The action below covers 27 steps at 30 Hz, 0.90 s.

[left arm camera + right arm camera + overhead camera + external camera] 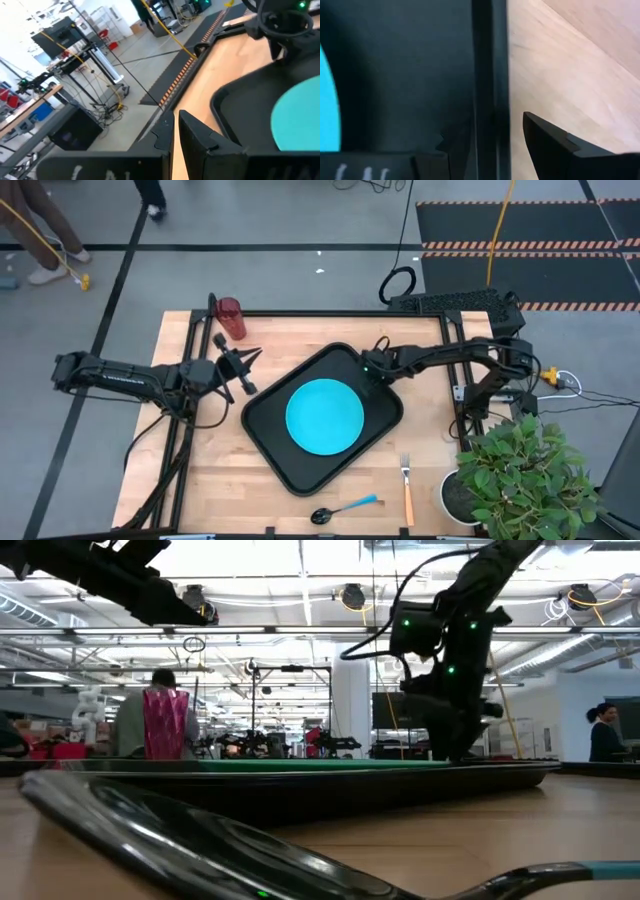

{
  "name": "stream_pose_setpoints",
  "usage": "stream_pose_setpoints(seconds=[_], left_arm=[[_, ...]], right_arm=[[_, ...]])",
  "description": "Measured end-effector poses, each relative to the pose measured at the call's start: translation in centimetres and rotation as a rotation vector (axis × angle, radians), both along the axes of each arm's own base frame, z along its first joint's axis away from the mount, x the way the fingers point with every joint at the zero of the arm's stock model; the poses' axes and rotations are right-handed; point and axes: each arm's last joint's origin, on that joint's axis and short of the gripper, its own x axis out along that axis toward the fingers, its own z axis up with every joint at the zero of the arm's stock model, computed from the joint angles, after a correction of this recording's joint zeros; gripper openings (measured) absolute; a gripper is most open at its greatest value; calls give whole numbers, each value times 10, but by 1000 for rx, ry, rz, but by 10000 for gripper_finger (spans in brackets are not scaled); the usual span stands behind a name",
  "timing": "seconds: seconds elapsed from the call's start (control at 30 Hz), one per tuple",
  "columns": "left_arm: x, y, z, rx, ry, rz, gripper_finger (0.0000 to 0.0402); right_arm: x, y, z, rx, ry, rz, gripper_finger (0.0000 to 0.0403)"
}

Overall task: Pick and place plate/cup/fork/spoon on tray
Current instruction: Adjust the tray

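Observation:
The black tray lies slantwise mid-table, and the cyan plate rests flat in it. My right gripper points down at the tray's far right rim, open. One finger stands over the tray floor and the other over the wood. My left gripper hovers left of the tray, shut, nothing in it. The red cup stands upright at the far left. Near the front edge lie the orange-handled fork and the blue-handled spoon.
A potted plant stands at the table's near right corner. A black keyboard-like object lies beyond the far right edge. Bare wood shows between cup and tray. People walk in the room behind.

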Motion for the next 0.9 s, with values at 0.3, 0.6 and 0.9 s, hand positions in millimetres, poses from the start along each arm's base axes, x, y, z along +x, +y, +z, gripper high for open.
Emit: stream_pose_setpoints(seconds=[0.3,0.6,0.9], left_arm=[[0,10,5,37,-21,52,31],[2,12,7,14,-58,-24,31],[1,11,4,-39,-70,-19,31]], right_arm=[[-8,-5,-18,134,119,-146,100],[-15,3,-15,212,151,-342,46],[-12,26,-4,277,80,-491,44]])
